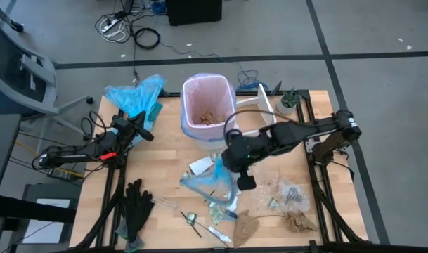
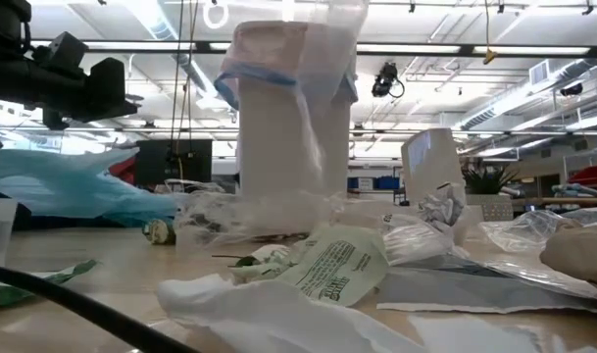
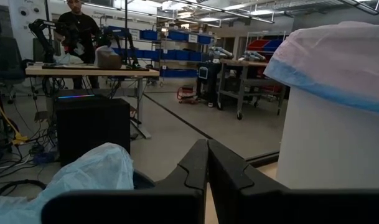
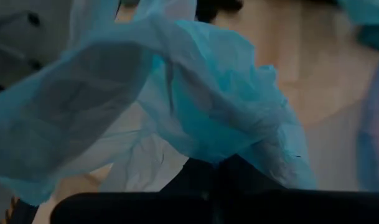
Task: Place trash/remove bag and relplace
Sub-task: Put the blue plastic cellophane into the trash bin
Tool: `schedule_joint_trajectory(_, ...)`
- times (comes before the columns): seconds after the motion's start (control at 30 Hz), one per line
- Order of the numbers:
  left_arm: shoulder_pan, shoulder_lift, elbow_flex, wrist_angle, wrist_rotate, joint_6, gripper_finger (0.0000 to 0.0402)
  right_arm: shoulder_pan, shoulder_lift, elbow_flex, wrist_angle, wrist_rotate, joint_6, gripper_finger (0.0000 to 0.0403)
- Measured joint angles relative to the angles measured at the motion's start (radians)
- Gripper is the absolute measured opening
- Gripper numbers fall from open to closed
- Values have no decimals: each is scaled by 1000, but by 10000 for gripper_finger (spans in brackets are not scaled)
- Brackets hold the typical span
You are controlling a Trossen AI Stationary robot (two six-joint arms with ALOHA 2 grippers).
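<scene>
The white bin (image 1: pixel 208 105) stands at the table's far middle, lined with the pale pink bag (image 1: pixel 199 88), whose blue-edged rim (image 3: pixel 338 87) is folded over the bin's top. Brown scraps (image 1: pixel 210 118) lie inside. My right gripper (image 1: pixel 228 167) hangs above the table's middle, in front of the bin, shut on a light-blue translucent plastic film (image 1: pixel 208 181). More trash lies near the front: brown paper (image 1: pixel 245 226), clear film (image 1: pixel 287 193), a printed wrapper (image 2: pixel 332 267). My left gripper (image 1: pixel 140 130) waits shut at the far left, touching nothing. My right gripper pinches a bunched fold of the light-blue film (image 4: pixel 233 149) between its two fingers, which slant down from the table's right. The film billows slack in front of the fingers and hangs below them; its lower part (image 2: pixel 269 206) stays above the table top.
A crumpled light-blue plastic bag (image 1: pixel 135 95) lies at the far left corner beside the left arm. Black gloves (image 1: pixel 136 204) lie at the front left. A white stand (image 1: pixel 264 105) and a small plant (image 1: pixel 291 100) are at the far right. A person (image 3: pixel 77 31) stands in the room beyond.
</scene>
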Motion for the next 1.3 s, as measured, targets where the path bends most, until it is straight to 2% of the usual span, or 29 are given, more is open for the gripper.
schedule_joint_trajectory(0.17, 0, 0, 0, 0, 0, 0, 21, -65, -56, 0, 85, -6, 0, 0)
schedule_joint_trajectory(0.37, 0, 0, 0, 0, 0, 0, 21, -145, -117, 0, 287, -66, 0, 0)
schedule_joint_trajectory(0.8, 0, 0, 0, 0, 0, 0, 21, -365, -190, 0, 692, -66, 0, 0)
schedule_joint_trajectory(1.07, 0, 0, 0, 0, 0, 0, 21, -486, -145, 0, 729, -52, 93, 0)
schedule_joint_trajectory(1.3, 0, 0, 0, 0, 0, 0, 21, -510, -36, 0, 703, -58, 151, 0)
